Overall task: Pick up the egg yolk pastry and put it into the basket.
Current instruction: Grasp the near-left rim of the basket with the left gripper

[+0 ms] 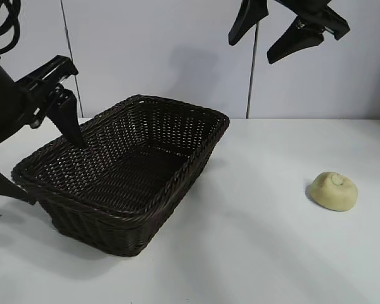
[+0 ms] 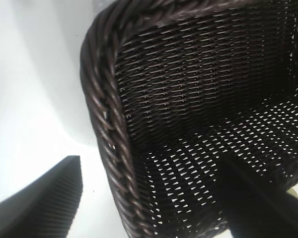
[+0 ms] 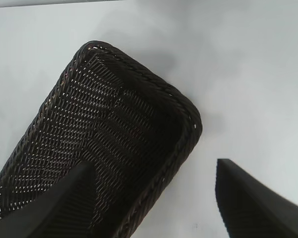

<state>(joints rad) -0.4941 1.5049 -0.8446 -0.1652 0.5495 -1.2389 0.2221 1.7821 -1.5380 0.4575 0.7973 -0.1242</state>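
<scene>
The egg yolk pastry (image 1: 333,190), a small pale yellow domed bun, lies on the white table at the right, well apart from the basket (image 1: 177,117). The dark woven basket stands left of centre and holds nothing. My left gripper (image 1: 41,158) is open at the basket's left end, with one finger over the inside and one outside the rim. The left wrist view shows the braided rim (image 2: 102,124) between the fingers of my left gripper (image 2: 149,198). My right gripper (image 1: 272,31) is open and empty, high above the basket's far right corner (image 3: 186,111). The pastry is out of the right wrist view.
The white table (image 1: 259,253) stretches between the basket and the pastry. A pale wall (image 1: 177,50) with vertical seams stands behind the table. In the right wrist view my right gripper (image 3: 154,198) hangs over the basket's rim and the table beside it.
</scene>
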